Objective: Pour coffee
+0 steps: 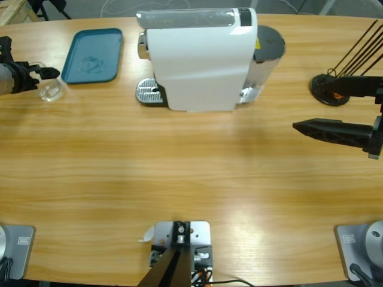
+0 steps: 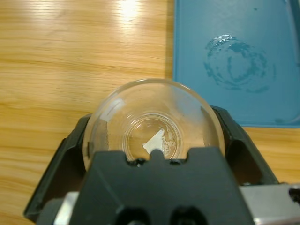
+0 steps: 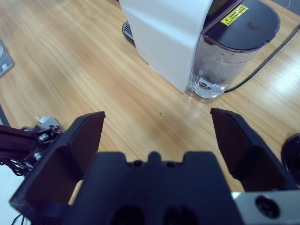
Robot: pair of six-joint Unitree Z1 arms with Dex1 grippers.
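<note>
My left gripper [image 2: 152, 140] clamps a clear glass [image 2: 152, 124], wet at the bottom, beside the tray [image 2: 234, 61]; right gripper [image 3: 157, 136] gapes empty.

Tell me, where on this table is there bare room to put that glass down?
The middle, below the coffee machine, is bare wood. A smaller patch lies between the machine and the right gripper. The blue tray is bare too, beside the glass in the left gripper. It is crowded only along the back and the front edge.
</note>
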